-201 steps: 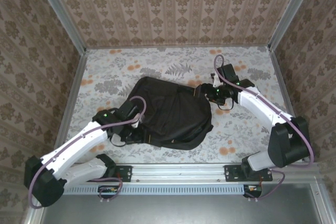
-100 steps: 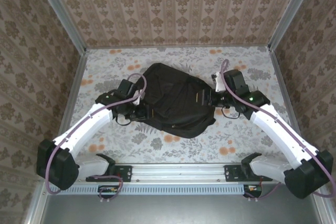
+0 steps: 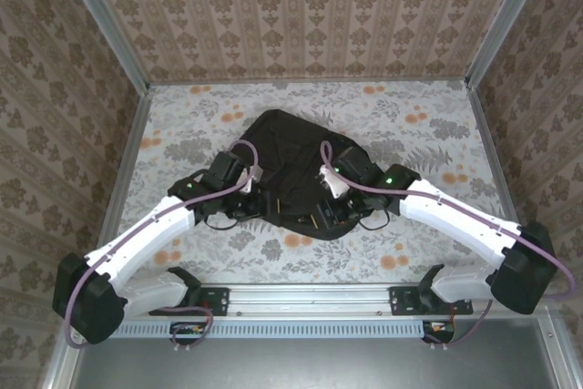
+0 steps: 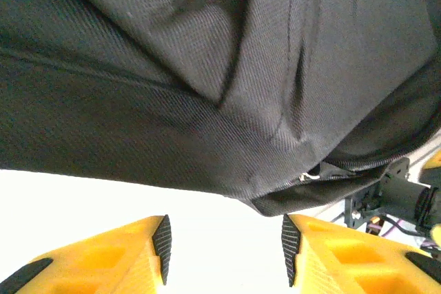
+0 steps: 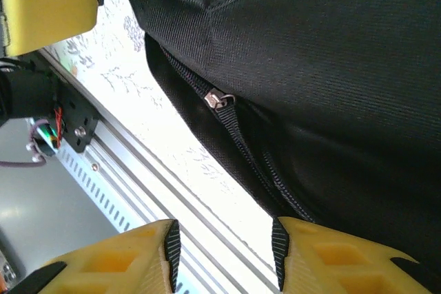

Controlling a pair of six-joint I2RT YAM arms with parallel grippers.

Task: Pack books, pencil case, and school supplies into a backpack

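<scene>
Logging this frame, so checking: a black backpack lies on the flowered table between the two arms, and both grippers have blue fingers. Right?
Not quite: the left gripper and right gripper have yellow fingers with black pads, as both wrist views show. The black backpack does lie on the flowered table between the arms.
</scene>
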